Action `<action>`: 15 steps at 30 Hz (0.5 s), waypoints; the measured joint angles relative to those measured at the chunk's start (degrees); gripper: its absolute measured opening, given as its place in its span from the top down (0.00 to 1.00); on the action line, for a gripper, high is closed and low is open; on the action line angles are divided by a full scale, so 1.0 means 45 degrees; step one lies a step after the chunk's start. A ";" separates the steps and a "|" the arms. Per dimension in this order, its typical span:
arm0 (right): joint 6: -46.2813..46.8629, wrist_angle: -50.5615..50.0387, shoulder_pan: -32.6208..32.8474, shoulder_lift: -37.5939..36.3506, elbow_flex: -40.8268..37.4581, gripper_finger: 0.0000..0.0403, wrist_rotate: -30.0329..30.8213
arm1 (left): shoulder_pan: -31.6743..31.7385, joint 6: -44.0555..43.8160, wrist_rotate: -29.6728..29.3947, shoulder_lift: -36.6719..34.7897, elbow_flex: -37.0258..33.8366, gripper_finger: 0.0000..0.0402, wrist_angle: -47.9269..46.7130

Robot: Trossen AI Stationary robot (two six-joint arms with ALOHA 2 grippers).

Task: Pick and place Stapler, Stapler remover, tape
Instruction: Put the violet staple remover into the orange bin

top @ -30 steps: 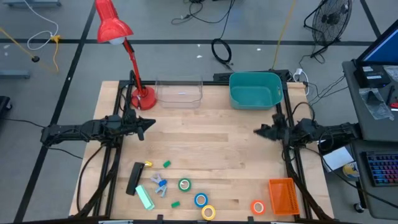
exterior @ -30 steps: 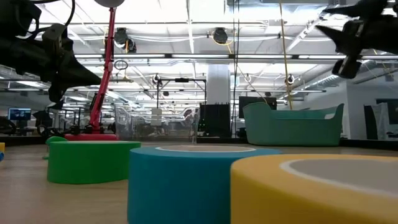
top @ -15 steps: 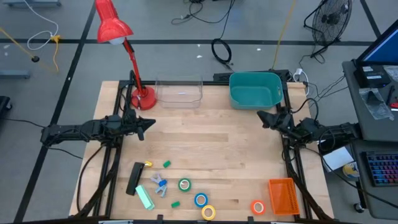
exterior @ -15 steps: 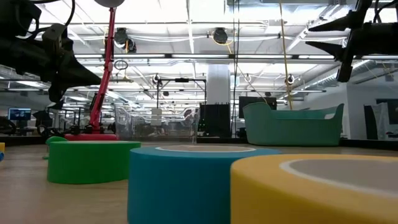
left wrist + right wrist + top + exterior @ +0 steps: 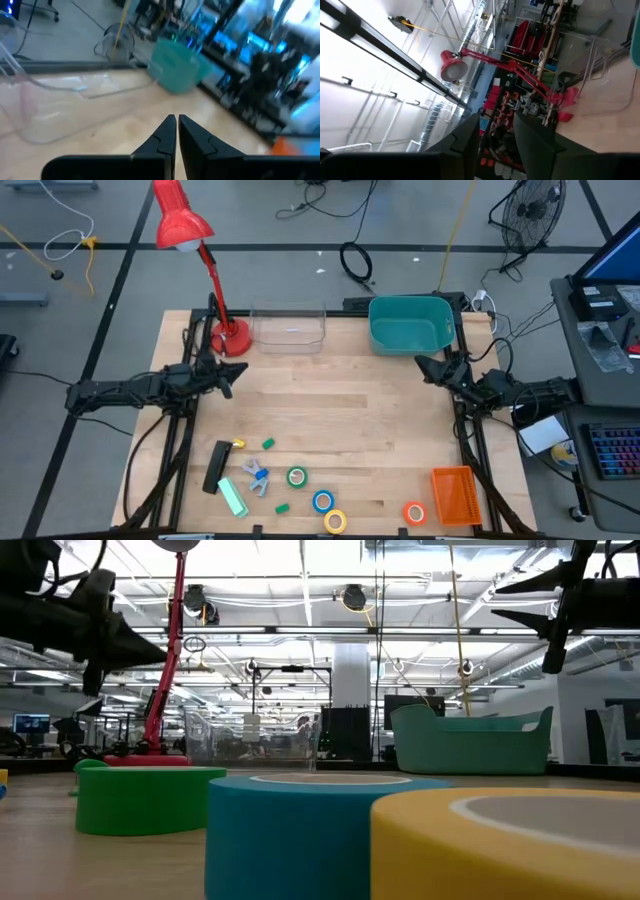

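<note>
High view: both arms hover level, left tool [image 5: 232, 369] closed, right tool [image 5: 421, 364] parted.

I find nothing I can read anywhere in my views: no words, labels, brand marks, numbers or signs. The tape rolls, green [image 5: 297, 476], blue [image 5: 322, 502], yellow [image 5: 335, 521] and orange [image 5: 415, 513], show plain coloured rings with pale centres and no print. The teal tub [image 5: 410, 325], the clear box [image 5: 288, 327], the orange basket [image 5: 453, 493] and the red lamp [image 5: 182, 222] carry no lettering that I can see. A monitor [image 5: 30, 724] in the room behind glows, but whatever is on it is too small to make out.
</note>
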 joint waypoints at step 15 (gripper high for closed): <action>0.0216 0.0005 0.0000 0.0000 0.0000 0.72 0.1090 | 0.0337 -0.1594 -0.3251 0.0000 0.0000 0.95 0.7719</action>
